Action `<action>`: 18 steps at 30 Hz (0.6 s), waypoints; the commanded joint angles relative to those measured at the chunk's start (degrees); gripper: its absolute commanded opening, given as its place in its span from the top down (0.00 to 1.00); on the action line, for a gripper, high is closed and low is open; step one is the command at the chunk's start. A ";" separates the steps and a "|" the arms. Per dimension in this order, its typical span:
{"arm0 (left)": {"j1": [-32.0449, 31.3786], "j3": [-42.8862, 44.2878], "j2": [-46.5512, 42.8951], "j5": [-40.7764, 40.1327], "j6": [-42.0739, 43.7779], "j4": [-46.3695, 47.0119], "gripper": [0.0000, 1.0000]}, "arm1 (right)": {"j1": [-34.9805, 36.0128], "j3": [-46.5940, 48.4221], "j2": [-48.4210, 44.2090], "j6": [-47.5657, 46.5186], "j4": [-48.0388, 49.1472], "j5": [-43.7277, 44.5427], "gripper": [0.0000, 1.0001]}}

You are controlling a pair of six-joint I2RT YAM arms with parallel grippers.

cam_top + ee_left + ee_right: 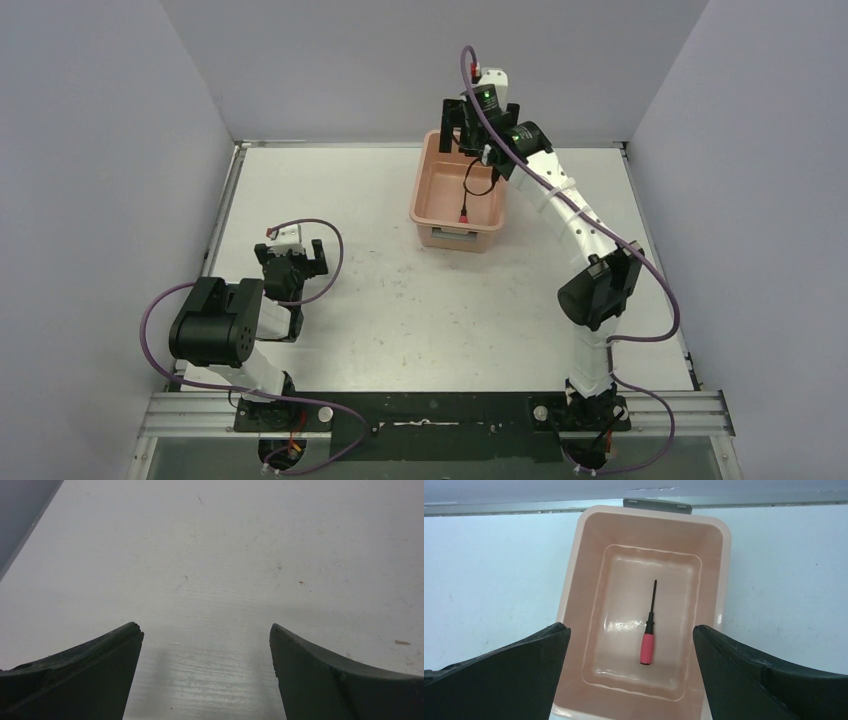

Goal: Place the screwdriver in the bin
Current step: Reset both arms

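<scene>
Fingers of my left gripper (206, 629) stand apart just above the table (225, 555), close to my bases. Farther out, my right gripper (631, 628) hangs over the bin (574, 570), its fingers spread wide. Inside, the screwdriver (650, 622) lies flat on the bin's floor, red handle toward me.
</scene>
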 commanded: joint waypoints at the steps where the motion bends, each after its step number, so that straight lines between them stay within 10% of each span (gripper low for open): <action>1: -0.11 1.03 -0.25 0.16 0.45 2.17 0.03 | 1.37 3.56 -4.09 -3.20 -1.91 2.64 0.00; 18: -0.12 1.03 -0.25 0.16 0.38 2.14 0.03 | -8.96 -3.66 -12.66 -12.73 0.45 -5.33 0.00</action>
